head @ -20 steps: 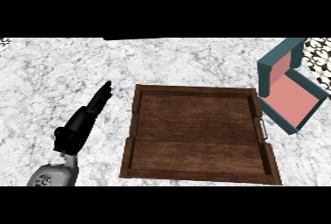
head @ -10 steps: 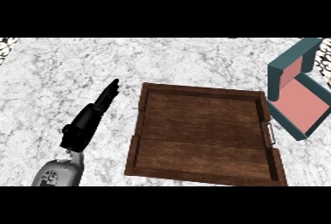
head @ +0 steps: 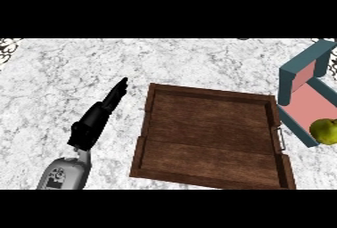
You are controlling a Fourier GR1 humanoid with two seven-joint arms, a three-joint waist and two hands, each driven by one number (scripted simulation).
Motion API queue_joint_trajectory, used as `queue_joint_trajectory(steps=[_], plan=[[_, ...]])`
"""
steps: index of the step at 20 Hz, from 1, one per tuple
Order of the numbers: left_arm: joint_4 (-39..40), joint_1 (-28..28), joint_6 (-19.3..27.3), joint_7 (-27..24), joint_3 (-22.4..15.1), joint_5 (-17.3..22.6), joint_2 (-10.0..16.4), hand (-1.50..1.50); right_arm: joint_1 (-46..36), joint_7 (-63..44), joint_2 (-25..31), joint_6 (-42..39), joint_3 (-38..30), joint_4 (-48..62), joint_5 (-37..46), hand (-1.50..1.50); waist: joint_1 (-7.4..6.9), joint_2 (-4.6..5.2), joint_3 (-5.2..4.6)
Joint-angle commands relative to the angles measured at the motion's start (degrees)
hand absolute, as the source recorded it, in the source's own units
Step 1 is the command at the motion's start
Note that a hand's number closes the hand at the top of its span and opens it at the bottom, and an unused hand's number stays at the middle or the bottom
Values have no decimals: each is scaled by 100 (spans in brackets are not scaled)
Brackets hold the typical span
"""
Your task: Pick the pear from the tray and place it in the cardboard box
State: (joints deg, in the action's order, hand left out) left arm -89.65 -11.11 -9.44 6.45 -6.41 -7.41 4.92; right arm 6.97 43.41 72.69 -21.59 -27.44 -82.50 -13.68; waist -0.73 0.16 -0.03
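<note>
A yellow-green pear (head: 324, 130) is over the near edge of the teal box with a pink floor (head: 309, 105) at the right edge of the head view. The dark wooden tray (head: 211, 136) sits in the middle of the marble counter with nothing on it. My left hand (head: 99, 116) rests left of the tray, fingers straight and pointing up and away, holding nothing. My right hand does not show.
White-grey marble counter (head: 59, 80) surrounds the tray. The tray has a small metal handle (head: 281, 139) on its right side, close to the box. A patterned object shows at the far top-left corner (head: 8, 44).
The view has shifted, so the tray and box sit further right. The pear has come into sight over the near edge of the box. My left hand keeps its pose.
</note>
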Motion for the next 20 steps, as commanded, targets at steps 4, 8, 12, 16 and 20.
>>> queue_joint_trajectory(steps=[4, 8, 12, 16, 20], plan=[[-34, 180, -49, -141, -23, -56, -16, 0, -1519, -648, -180, -47, 1140, 396, 241, 150, -93, 15, 2], [383, -116, -182, -439, 119, -67, 97, 0, -2211, -700, -519, 355, 1622, 702, 950, 150, -74, 23, 2], [216, -225, -97, -103, 184, 29, -30, 0, -2608, -841, -996, 862, 2221, 546, 1807, 150, -70, 21, 1], [191, -81, -26, -222, 24, -157, -112, 0, -3193, -501, -1371, 978, 2621, 1484, 2595, 150, -89, 24, 4], [142, -444, -181, 136, 141, -2, -44, 0, -3536, -1266, -2082, 945, 3162, 1551, 2882, 150, -70, 19, 2]])
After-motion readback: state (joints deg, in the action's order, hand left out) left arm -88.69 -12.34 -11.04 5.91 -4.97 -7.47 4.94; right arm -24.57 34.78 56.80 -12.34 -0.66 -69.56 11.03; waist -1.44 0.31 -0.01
